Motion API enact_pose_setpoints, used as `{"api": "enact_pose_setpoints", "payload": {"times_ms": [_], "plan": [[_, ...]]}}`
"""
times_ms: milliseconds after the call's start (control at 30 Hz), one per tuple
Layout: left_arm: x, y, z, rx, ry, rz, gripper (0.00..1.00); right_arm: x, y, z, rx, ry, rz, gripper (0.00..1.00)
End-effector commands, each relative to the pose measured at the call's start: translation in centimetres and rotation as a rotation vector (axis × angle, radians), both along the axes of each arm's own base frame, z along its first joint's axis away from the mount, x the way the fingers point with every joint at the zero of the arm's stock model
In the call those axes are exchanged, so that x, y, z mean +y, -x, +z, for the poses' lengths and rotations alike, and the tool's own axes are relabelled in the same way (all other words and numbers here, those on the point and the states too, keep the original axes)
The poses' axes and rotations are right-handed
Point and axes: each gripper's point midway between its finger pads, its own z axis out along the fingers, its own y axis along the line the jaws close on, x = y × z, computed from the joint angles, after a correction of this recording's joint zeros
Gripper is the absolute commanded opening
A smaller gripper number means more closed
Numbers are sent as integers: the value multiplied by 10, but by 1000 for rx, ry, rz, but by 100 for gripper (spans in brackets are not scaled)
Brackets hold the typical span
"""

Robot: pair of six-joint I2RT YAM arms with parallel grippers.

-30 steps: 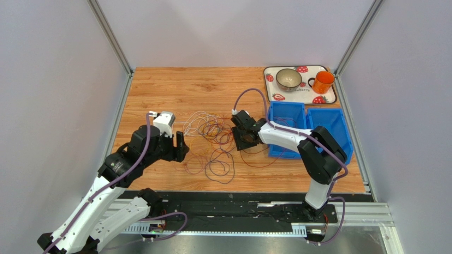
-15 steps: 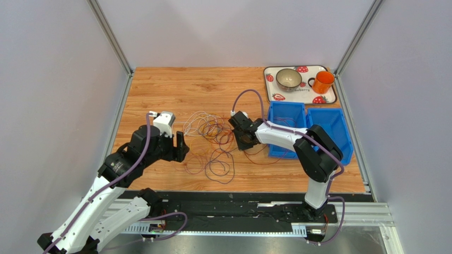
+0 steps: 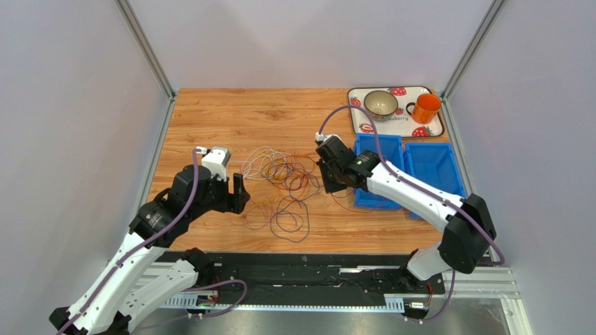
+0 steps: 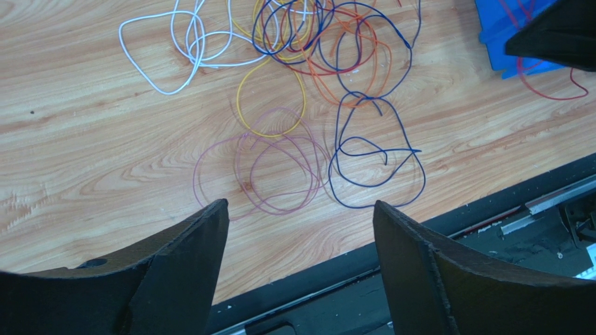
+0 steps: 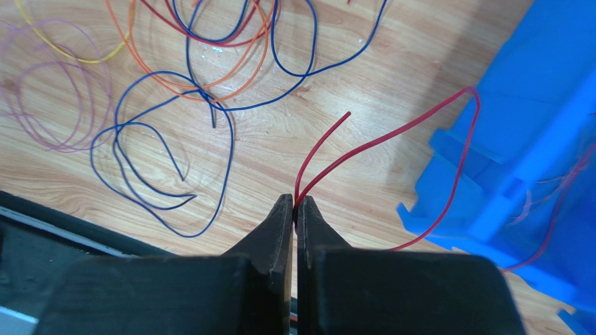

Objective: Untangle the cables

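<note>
- The right claw (image 5: pixel 294 207) is clenched on a red cable (image 5: pixel 392 136), pinching it close to a loose end. A short tail pokes out past the fingertips.
- From that pinch the red cable arcs off to the blue bin (image 5: pixel 552 105), bends at its wall and drops back along the bin's near corner.
- A grip this near the end looks right. Led by its tip, the strand should slide out of any loops rather than cinch them.
- Pull slowly and keep the line slack. The bend at the bin's corner is the likely snag, so lift the strand clear of that edge first.
- Just beside it lie dark blue loops (image 5: pixel 140 153). They seem apart from the held strand, but red strands also run through the pile farther off, and I cannot tell whether those belong to the same wire.
- The rest of the cables (image 3: pixel 280 183) sit in loose overlapping loops mid-counter (image 3: pixel 224 115), between the two arms.
- The left claw (image 4: pixel 301 208) is released, grasping nothing, and hovers over the purple loops (image 4: pixel 273 167). It could pin a neighbouring wire if the pile starts to drag.
</note>
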Motion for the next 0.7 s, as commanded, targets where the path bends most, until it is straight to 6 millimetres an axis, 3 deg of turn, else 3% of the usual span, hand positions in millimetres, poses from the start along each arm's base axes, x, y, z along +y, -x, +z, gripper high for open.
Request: {"api": "enact_pose_setpoints", "payload": {"times_ms": [0,67,167,367,667], "plan": [[2,-5,6,-30,0,21,86,-12,-7,56,-113,-15,-11,0],[2,-5,6,-30,0,22,86,-19,-14,79,-176,-11,-23,0],[4,-6,5,-28,-5,36,95,-33,-26,99,-245,5,-59,0],[8,-9,7,-23,-12,73,92,-62,-55,113,-299,0,-165,0],[-2,-6,9,-33,15,14,98,-104,-95,96,-294,-79,-281,0]]}}
